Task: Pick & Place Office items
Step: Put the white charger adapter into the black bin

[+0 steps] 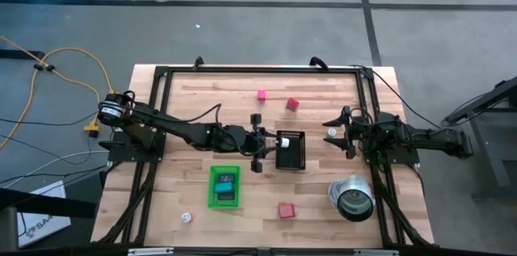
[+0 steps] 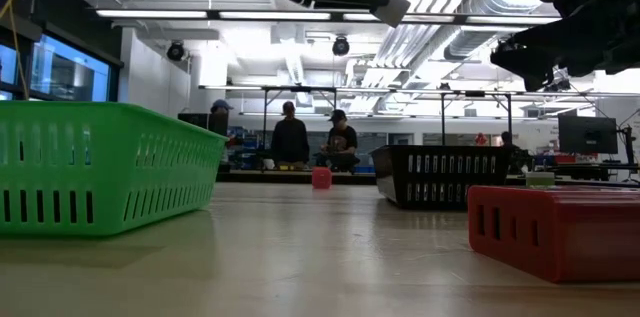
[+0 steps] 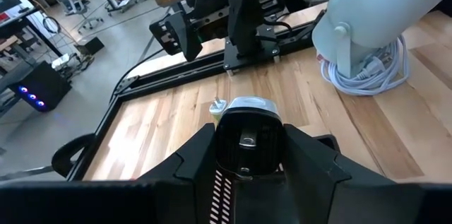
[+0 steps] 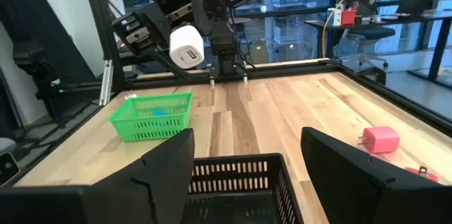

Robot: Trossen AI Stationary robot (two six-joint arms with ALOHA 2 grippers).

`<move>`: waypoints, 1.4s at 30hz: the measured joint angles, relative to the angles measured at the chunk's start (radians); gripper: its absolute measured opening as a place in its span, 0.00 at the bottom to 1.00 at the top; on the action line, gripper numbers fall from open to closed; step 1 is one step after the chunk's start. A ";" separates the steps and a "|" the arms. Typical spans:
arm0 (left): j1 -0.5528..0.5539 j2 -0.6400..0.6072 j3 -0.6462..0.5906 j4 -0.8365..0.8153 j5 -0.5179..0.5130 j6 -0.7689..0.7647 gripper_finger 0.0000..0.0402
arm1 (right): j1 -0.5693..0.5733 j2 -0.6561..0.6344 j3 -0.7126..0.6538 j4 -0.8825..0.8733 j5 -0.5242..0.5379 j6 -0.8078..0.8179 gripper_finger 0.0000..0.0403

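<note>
Small white piece (image 1: 187,217) at the table's left, too small to identify; green tray (image 1: 224,186) beside it, its dark contents not clear enough to name; left gripper (image 1: 260,141) at table centre, raised, fingers clamped on a white block (image 4: 187,46) that is hard to pick out from above, just beside the black tray (image 1: 292,151). Pink block (image 1: 262,94) and red block (image 1: 292,104) lie beyond the black tray; second red block (image 1: 285,210) lies on its other side, cut off in the low view. Right gripper (image 4: 247,139) faces the black tray, fingers spread wide, holding nothing; white piece (image 1: 331,132) beside it, indistinct; silver can (image 1: 353,197) at right
</note>
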 joint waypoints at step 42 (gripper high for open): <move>0.038 0.052 -0.001 0.003 0.000 0.007 0.32 | 0.000 0.000 0.000 0.050 0.000 0.243 0.62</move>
